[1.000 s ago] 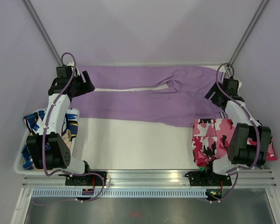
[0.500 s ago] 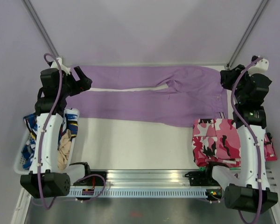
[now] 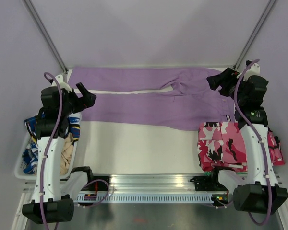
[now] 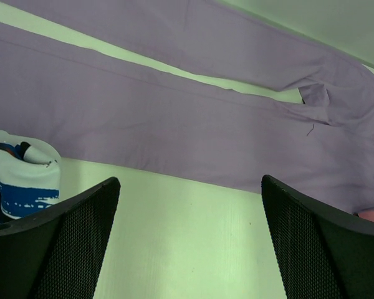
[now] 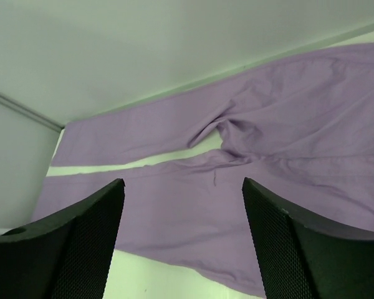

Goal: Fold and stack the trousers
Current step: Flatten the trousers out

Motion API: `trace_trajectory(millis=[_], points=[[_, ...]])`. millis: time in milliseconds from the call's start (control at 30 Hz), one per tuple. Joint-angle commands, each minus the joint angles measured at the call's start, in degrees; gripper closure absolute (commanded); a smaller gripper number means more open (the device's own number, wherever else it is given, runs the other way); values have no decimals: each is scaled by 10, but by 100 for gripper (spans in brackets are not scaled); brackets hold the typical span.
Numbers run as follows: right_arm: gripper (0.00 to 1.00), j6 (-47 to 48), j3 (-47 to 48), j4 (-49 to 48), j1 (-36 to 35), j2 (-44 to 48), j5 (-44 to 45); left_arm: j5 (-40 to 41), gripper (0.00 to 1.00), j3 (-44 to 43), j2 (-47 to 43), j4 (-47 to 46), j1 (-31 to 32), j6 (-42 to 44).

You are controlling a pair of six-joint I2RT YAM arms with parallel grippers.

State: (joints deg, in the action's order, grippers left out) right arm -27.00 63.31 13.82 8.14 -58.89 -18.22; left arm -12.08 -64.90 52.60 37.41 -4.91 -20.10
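The lilac-purple trousers (image 3: 149, 103) lie flat and spread across the far half of the table, both legs running left, the waist at the right. They also show in the left wrist view (image 4: 174, 118) and the right wrist view (image 5: 237, 180). My left gripper (image 3: 86, 96) is open and empty, raised above the leg ends at the left. My right gripper (image 3: 216, 80) is open and empty, raised above the waist at the right. Neither touches the cloth.
A folded pink-white-black camouflage garment (image 3: 225, 143) lies at the right, just in front of the waist. A white basket (image 3: 20, 165) with blue-and-white patterned clothing (image 3: 36, 127) sits at the left edge. White tabletop (image 3: 139, 148) lies in front of the trousers.
Both arms have lifted away from the trousers' ends and swung upward; the left gripper moved nearer and the right gripper now points left over the waist. The trousers stay flat.
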Motion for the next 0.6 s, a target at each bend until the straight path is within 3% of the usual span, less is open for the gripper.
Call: trace_trajectory(millis=[0,167,567], points=[[17,-43,19,-10,-6,-24,-69,22,0,-6,27,-52,-2,-19],[6,-15,14,2,-7,-11,-33,18,0,-83,160,-72,-2,-33],[3,2,31,11,-7,-97,60,90,0,-226,424,-77,-3,-41]])
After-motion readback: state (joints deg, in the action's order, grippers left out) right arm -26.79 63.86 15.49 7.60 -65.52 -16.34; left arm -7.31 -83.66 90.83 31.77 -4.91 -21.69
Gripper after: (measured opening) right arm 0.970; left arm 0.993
